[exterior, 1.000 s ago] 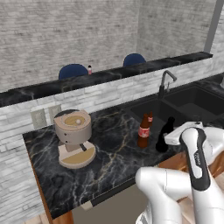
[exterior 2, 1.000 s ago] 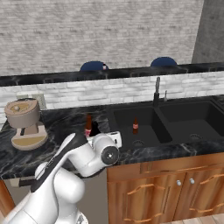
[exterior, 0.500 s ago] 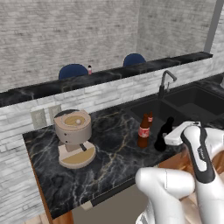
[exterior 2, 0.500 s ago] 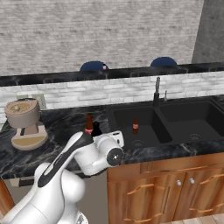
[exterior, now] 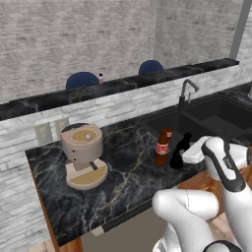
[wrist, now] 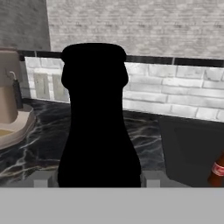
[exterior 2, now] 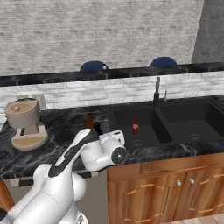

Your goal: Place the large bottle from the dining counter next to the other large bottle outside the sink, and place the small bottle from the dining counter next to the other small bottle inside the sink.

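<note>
Gripping black bottle [wrist: 99, 127] just below shoulder, gripper [exterior: 193, 153] jaws close on both sides; bottle tilted just above counter [exterior: 123, 182] just beside amber bottle [exterior: 162, 146], outside sink [exterior 2: 144, 127]. Risk: sideways retreat tips either. Small pink bottle [exterior: 101, 78] on dining counter [exterior: 44, 101].

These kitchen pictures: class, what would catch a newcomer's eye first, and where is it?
The white arm's gripper is at a tall black bottle just above the marble counter, right beside an amber-brown bottle just left of the dark sink. Further left stands a beige coffee machine.
</note>
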Tool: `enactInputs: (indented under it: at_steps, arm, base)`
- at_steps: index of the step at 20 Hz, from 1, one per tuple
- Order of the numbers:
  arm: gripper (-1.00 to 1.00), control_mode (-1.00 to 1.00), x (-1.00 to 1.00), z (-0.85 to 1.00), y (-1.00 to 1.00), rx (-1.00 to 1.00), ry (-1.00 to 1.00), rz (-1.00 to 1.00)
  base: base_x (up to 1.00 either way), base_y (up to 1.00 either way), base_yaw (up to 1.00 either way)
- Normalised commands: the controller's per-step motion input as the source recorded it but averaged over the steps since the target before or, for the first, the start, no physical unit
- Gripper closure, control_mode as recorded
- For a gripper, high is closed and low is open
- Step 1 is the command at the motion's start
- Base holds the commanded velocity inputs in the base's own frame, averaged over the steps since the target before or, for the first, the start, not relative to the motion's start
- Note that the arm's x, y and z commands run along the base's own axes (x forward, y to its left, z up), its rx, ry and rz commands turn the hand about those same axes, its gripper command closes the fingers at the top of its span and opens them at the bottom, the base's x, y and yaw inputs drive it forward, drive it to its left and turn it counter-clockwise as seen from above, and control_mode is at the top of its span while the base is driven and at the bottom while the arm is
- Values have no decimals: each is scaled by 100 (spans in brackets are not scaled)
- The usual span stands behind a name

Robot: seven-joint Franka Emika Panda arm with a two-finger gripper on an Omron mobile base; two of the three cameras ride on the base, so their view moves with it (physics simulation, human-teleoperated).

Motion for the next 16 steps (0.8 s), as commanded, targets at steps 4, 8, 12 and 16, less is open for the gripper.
enactInputs:
  at_steps: [4,8,12,16]
  arm:
    - [100,-100,17,-43,23,0,-1,0]
    - [100,-100,16,-39,18,0,-2,0]
    - [100,-100,15,-43,19,0,-2,0]
    - [100,-100,16,-43,17,0,-2,0]
  base:
    - [0,0,0]
    - [0,0,0]
    - [0,0,0]
    - [0,0,0]
